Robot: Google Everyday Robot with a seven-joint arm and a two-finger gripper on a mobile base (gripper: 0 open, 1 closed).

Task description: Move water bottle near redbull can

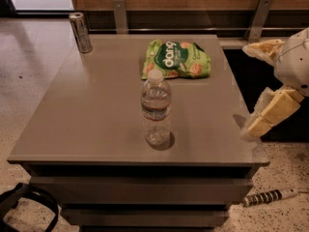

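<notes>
**Off the right edge of the worktop [87,115], the gripper [252,88] hangs open**

The gripper's two pale fingers [273,111] are spread wide apart and hold nothing. The water bottle [156,111] stands upright near the middle of the front edge, well apart from the gripper. The redbull can [80,32] stands upright at the far left corner, well apart from the bottle. A green snack bag [176,59] lies flat toward the far edge, beyond the bottle.

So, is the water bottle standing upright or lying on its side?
Upright: the water bottle stands on its base, white cap on top. The gripper hangs right of the table, fingers open.
</notes>
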